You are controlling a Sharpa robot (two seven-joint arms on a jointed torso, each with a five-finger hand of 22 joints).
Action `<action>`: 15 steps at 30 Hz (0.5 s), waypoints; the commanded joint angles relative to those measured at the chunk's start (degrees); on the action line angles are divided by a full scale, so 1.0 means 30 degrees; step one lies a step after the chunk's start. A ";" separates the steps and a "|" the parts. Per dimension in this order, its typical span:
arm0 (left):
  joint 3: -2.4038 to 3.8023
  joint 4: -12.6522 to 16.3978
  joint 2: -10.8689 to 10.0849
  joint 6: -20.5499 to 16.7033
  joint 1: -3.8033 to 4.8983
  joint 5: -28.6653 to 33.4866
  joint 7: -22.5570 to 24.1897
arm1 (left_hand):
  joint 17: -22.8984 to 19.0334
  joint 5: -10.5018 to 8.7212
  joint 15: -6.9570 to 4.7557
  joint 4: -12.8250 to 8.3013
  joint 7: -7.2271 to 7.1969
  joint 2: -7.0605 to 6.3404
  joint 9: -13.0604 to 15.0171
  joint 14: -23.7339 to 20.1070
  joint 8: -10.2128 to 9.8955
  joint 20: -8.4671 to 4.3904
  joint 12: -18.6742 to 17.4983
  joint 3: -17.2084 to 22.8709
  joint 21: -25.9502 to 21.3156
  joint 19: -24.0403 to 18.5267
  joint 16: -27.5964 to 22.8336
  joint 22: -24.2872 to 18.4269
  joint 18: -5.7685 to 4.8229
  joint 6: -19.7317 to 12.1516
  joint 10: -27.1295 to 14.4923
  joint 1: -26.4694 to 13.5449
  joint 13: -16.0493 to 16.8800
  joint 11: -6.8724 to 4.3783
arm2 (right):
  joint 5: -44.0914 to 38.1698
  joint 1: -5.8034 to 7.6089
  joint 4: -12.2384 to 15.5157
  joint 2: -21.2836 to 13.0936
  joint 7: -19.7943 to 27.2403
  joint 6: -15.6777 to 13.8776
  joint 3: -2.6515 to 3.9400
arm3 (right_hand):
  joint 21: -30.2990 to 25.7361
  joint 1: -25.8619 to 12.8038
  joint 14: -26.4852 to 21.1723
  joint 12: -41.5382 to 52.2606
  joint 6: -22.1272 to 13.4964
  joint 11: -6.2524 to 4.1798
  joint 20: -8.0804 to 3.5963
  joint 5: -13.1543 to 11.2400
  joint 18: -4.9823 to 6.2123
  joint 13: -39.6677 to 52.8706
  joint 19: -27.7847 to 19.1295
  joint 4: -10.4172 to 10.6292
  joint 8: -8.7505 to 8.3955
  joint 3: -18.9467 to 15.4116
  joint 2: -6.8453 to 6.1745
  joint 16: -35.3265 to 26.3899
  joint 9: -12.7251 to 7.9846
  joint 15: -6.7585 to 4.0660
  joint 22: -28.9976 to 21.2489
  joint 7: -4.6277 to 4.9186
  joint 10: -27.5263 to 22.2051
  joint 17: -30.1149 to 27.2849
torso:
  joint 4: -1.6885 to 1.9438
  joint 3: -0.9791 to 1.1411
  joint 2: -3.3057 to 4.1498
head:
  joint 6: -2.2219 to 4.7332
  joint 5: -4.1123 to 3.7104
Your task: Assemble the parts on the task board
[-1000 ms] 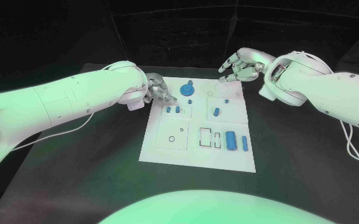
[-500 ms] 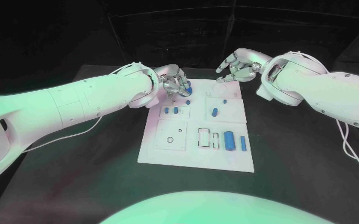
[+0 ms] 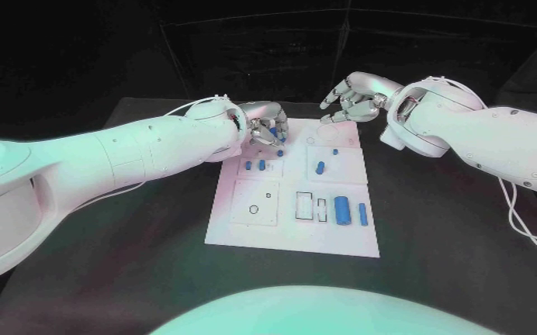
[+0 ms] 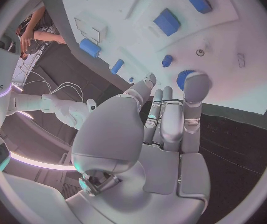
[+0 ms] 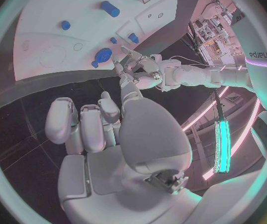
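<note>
The left robot hand (image 3: 264, 124), fingers spread, hovers over the round blue part (image 4: 184, 78) at the task board's (image 3: 293, 230) far edge.

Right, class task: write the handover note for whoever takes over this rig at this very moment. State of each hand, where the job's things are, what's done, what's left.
Left hand: over the far left corner of the task board, fingers reaching down at the round blue part there; whether it holds the part, I cannot tell.
Right hand: fingers curled, holding nothing, above the board's far right edge.
Parts: two small blue pieces in the left square, two blue pieces in the right square, a blue cylinder and a slim blue bar near the front right.
Done: cannot judge. Left: the black-outlined slots look unfilled.
</note>
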 commanded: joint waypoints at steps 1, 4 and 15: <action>-0.0006 -0.0374 0.0271 0.0969 0.0009 -0.1762 0.0384 | 0.0090 -0.0062 0.0048 -0.0184 -0.0028 -0.0159 -0.0014 0.0201 -0.0535 -0.0064 -0.0439 0.0367 0.0608 0.0261 0.0223 0.0719 -0.0295 0.0345 0.0362 -0.0195 -0.0471 -0.0066 | -0.0049 0.0035 -0.0004 0.0026 0.0162 -0.0101 0.0014 | -0.0101 0.0003 0.0576 -0.0027 0.0015 -0.0028 -0.0061 0.0114 0.0150 0.0000 -0.0124 0.0070 0.0108 -0.0094 0.0142 -0.0116 -0.0011 -0.0170 -0.0015 0.0003 -0.0116 -0.0013 | -0.0014 0.0007 0.0005 | -0.0008 -0.0030; -0.0016 -0.0642 0.0480 0.1228 -0.0005 -0.2030 0.0307 | 0.0010 -0.0043 -0.0014 -0.0298 -0.0051 -0.0196 -0.0004 0.0263 -0.0825 -0.0058 -0.0677 0.0561 0.0942 0.0388 0.0257 0.1131 -0.0374 0.0564 0.0548 -0.0311 -0.0724 -0.0063 | -0.0049 0.0035 -0.0013 0.0045 0.0160 -0.0109 0.0014 | -0.0101 0.0003 0.0576 -0.0027 0.0015 -0.0028 -0.0061 0.0114 0.0150 0.0000 -0.0124 0.0070 0.0108 -0.0094 0.0142 -0.0116 -0.0011 -0.0170 -0.0015 0.0003 -0.0116 -0.0013 | 0.0010 0.0018 -0.0008 | -0.0025 -0.0070; -0.0025 -0.1117 0.0967 0.2283 -0.0075 -0.2830 0.0161 | -0.0538 -0.0042 -0.0110 -0.0486 -0.0144 -0.0352 0.0018 0.0433 -0.1422 -0.0124 -0.1167 0.0902 0.1588 0.0669 0.0146 0.1925 -0.0491 0.1275 0.1254 -0.0764 -0.1213 -0.0160 | -0.0049 0.0035 -0.0044 0.0111 0.0160 -0.0125 0.0014 | -0.0111 0.0034 0.0582 -0.0014 0.0009 -0.0029 -0.0061 0.0158 0.0152 0.0008 -0.0129 0.0079 0.0112 -0.0092 0.0175 -0.0107 -0.0012 -0.0171 -0.0026 0.0003 -0.0112 0.0009 | 0.0044 0.0004 -0.0008 | -0.0074 -0.0134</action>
